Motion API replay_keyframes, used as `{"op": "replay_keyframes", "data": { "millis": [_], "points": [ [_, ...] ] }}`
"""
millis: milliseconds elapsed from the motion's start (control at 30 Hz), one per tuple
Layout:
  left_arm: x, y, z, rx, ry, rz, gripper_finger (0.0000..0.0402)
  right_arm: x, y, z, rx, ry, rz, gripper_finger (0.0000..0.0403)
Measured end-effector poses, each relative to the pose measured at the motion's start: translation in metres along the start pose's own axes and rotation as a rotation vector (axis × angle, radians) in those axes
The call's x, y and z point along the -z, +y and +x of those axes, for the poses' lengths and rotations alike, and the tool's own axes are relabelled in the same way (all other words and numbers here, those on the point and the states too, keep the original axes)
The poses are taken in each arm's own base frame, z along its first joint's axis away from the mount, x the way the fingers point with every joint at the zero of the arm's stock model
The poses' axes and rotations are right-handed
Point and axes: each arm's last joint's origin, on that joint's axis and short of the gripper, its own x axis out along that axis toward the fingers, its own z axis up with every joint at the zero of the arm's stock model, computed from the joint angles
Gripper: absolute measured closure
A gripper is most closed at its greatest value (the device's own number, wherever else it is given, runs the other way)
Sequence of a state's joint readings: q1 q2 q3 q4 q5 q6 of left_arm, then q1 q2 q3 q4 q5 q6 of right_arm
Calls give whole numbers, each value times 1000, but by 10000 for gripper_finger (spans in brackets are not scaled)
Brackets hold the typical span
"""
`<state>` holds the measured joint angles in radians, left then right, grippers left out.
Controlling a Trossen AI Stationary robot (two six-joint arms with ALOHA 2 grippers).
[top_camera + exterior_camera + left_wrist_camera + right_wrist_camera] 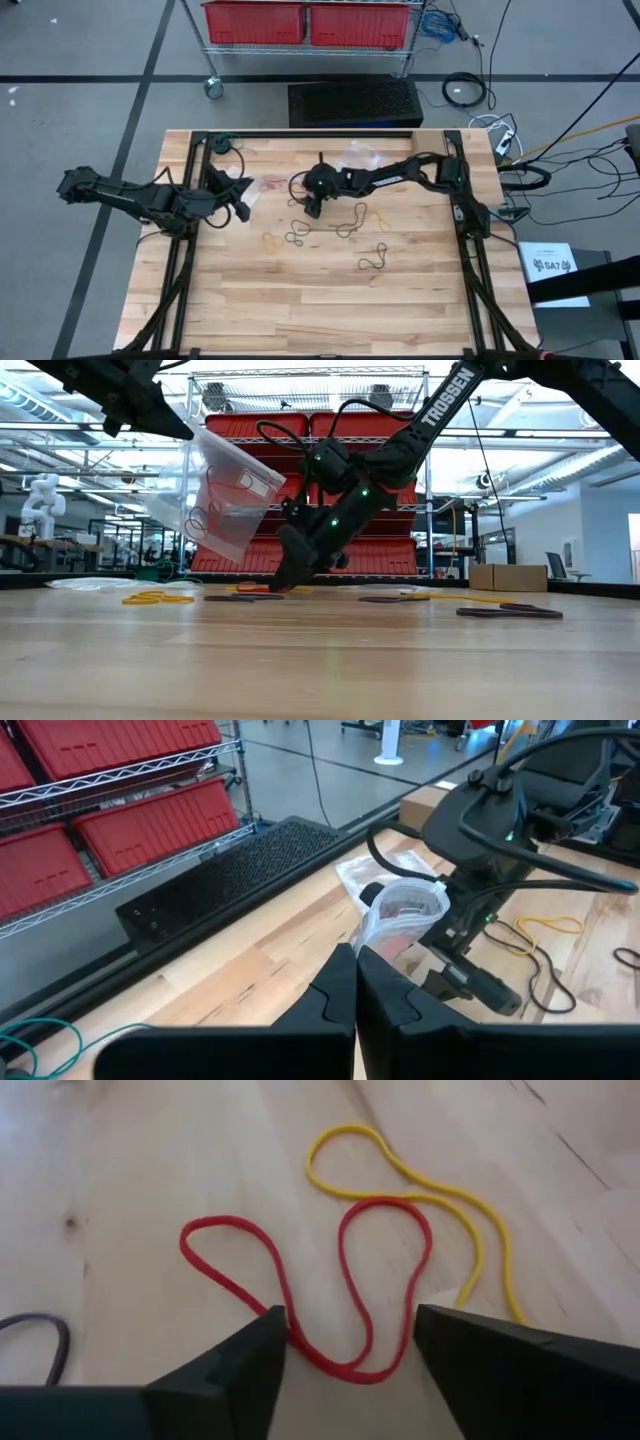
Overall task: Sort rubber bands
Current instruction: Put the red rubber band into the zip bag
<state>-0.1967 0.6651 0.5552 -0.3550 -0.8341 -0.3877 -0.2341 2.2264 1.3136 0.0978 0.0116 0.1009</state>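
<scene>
Left gripper [355,982]: fingers pressed together on the top edge of a clear bag [225,485], held up off the table [330,300] at its left-centre; in the low view the bag hangs tilted, with a few thin red loops inside it.

Right gripper [345,1342]: down at the table surface near the middle, fingers apart, 1 on each side of a red band [345,1295]; nothing is gripped.

Red band: lies flat on the wood in a twisted loop, its near bend between the 2 right fingers; whether the left finger touches it I cannot tell.

Yellow band [440,1205]: flat on the table just beyond the red band, crossing its far side.

Other bands: several black bands [372,258] scattered right of centre and toward the near side; a tan band [272,240] left of them; a dark band [40,1342] beside the red one.

Second bag [358,156]: flat on the table at the far side, behind the right arm.

Beyond the table: red bins [310,22] on a wire shelf.
</scene>
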Motion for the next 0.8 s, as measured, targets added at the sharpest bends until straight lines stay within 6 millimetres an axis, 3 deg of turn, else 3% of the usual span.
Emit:
{"op": "replay_keyframes", "data": {
  "millis": [233,467,667,800],
  "points": [
    [0,0,0,14,5,-10,401,6,14,4,-6,11,-16,269],
    [1,-3,-1,33,9,-12,401,11,29,3,-27,49,-63,384],
    [1,-4,-2,42,9,-15,402,9,46,-10,-51,87,-105,399],
    [1,-4,-2,41,8,-17,402,1,52,-34,-150,130,-115,402]
  ]
}}
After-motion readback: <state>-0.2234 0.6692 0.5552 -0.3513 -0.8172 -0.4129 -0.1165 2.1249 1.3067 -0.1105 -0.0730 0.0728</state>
